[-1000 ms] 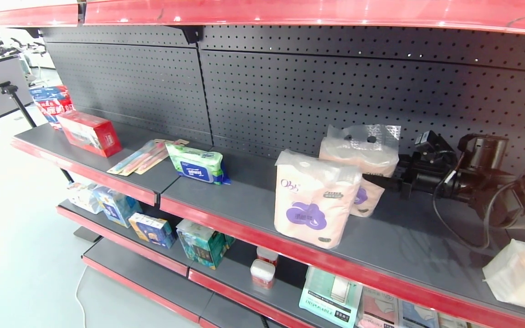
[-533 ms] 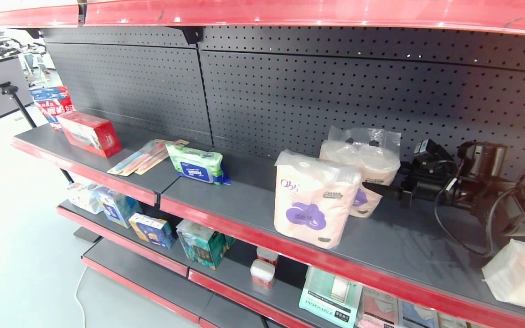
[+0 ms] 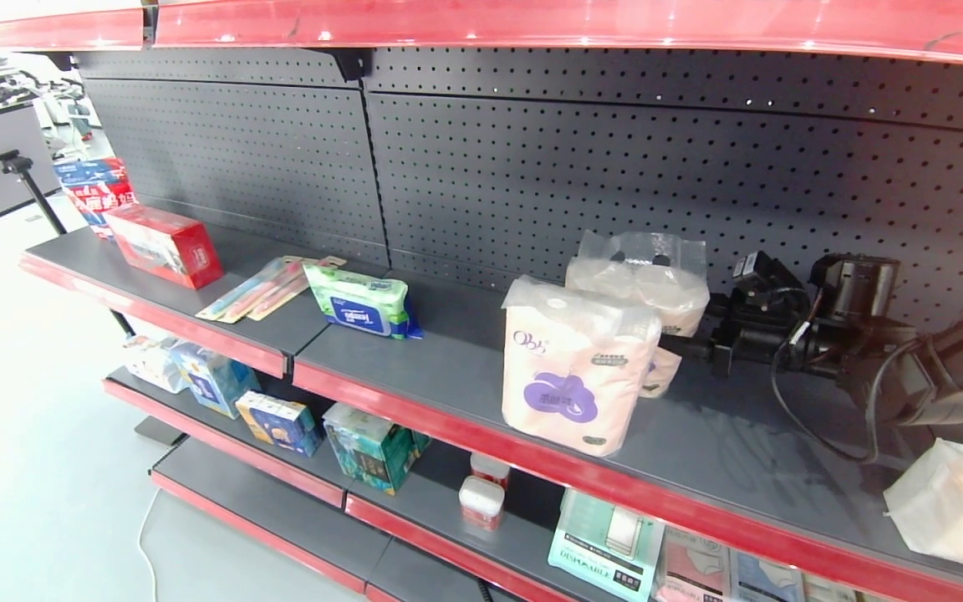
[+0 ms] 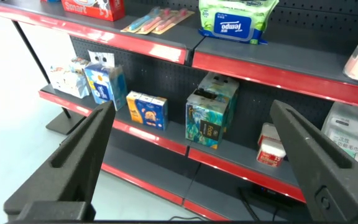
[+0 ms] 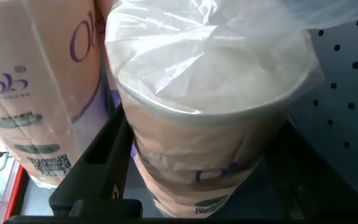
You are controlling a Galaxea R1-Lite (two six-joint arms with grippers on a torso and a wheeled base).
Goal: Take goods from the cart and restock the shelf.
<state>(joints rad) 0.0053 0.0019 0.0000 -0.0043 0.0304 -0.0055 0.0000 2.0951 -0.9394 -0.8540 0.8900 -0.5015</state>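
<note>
On the grey middle shelf (image 3: 448,368) stands a pink tissue-roll pack with a purple print (image 3: 573,368). Just behind it is a second pack of the same kind in clear plastic (image 3: 640,280). My right gripper (image 3: 686,341) comes in from the right and is shut on this rear pack. In the right wrist view the held pack (image 5: 210,112) sits between the black fingers (image 5: 98,168), right beside the front pack (image 5: 36,87). My left gripper (image 4: 191,168) hangs open and holds nothing, in front of the lower shelves.
A wet-wipes pack (image 3: 360,301), toothbrush packs (image 3: 260,286) and a red box (image 3: 164,244) lie further left on the same shelf. A white soft pack (image 3: 958,502) sits at its right end. Boxes (image 4: 211,112) line the lower shelf; a pegboard wall (image 3: 615,167) backs it.
My right gripper has slid left along the shelf with the rear pack, which now sits closer behind the front pack.
</note>
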